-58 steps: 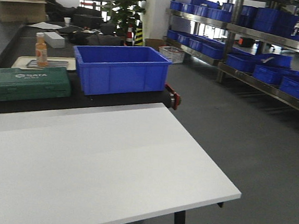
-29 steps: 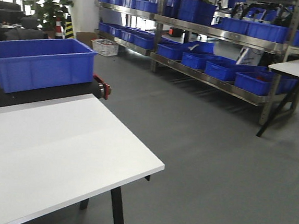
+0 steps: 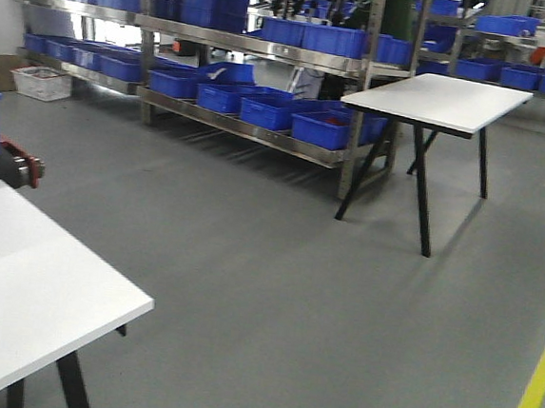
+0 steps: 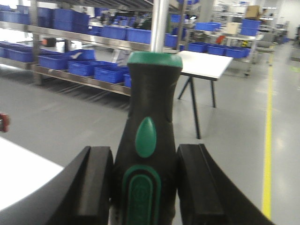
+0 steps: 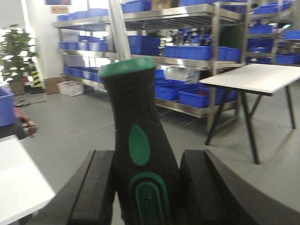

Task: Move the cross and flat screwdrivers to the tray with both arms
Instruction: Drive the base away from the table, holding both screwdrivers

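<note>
Holding, left gripper (image 4: 147,183): black fingers (image 4: 96,183) press on both sides of the left screwdriver (image 4: 152,108), clamped low on its black-and-green handle, with the steel shaft running up out of the picture
Holding, right gripper (image 5: 147,187): likewise clamped on the right screwdriver (image 5: 133,110), handle upright and leaning a little left, shaft leaving the top edge
Cross or flat: cannot tell, as both tips lie beyond the frames
Tray: not in any view, so its place cannot be given
Step in hand: judged to be the carry; both tools are off any surface and gripped, and the setting-down is not yet done
Next move: calls for getting the grey tray into sight, bringing both arms over it, tipping each shaft down so the tool lies flat inside the low rim, and only then parting the jaws
Near white table (image 3: 27,278): only its right corner shows, at the lower left of the front view
Far white table (image 3: 444,100): on black trestle legs, well apart, just beside the steel racks (image 3: 361,69)
Blue bins (image 3: 262,108): ranked along the rack shelves
Yellow floor line (image 3: 538,390): runs along the right edge of the grey floor
In the way: likely the near table's corner and the far table's legs; the upright shafts could catch on a rack shelf if brought close
</note>
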Robot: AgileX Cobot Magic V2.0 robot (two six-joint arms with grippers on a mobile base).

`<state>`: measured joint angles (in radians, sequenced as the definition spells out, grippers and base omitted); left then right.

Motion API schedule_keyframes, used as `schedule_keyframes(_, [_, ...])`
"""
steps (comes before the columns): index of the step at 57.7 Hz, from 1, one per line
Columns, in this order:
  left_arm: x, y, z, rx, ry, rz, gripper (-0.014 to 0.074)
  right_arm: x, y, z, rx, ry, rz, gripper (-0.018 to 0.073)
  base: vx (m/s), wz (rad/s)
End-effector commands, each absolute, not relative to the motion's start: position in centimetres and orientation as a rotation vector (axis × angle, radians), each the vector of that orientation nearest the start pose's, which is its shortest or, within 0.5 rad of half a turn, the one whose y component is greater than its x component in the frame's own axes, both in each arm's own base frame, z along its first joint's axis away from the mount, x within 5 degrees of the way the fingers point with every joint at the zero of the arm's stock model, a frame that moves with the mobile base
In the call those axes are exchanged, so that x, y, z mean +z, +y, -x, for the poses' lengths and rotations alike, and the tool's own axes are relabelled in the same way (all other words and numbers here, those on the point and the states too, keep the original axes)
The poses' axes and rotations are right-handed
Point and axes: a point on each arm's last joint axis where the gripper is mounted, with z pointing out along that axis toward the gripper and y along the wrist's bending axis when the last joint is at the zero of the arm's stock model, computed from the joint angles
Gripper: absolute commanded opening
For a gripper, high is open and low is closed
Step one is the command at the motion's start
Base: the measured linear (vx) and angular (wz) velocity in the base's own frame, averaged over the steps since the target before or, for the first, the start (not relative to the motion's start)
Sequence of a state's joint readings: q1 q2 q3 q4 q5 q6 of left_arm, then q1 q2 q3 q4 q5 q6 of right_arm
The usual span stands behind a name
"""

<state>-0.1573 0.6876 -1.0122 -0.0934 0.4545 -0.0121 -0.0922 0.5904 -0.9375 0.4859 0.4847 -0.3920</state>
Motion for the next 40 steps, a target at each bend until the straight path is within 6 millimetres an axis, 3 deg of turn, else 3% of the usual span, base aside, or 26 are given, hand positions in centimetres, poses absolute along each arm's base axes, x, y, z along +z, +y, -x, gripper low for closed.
schedule_keyframes(1, [46.72, -2.17, -11.25, -0.245, 1.488, -0.069, -0.0004, 45.44, 0.81, -9.27, 0.121, 1.460, 0.027, -0.0009, 0.14, -0.58])
schedule_keyframes(40, [46.72, -2.17, -11.25, -0.245, 1.488, -0.069, -0.0004, 45.44, 0.81, -9.27, 0.121, 1.460, 0.026, -0.0009, 0.22, -0.36])
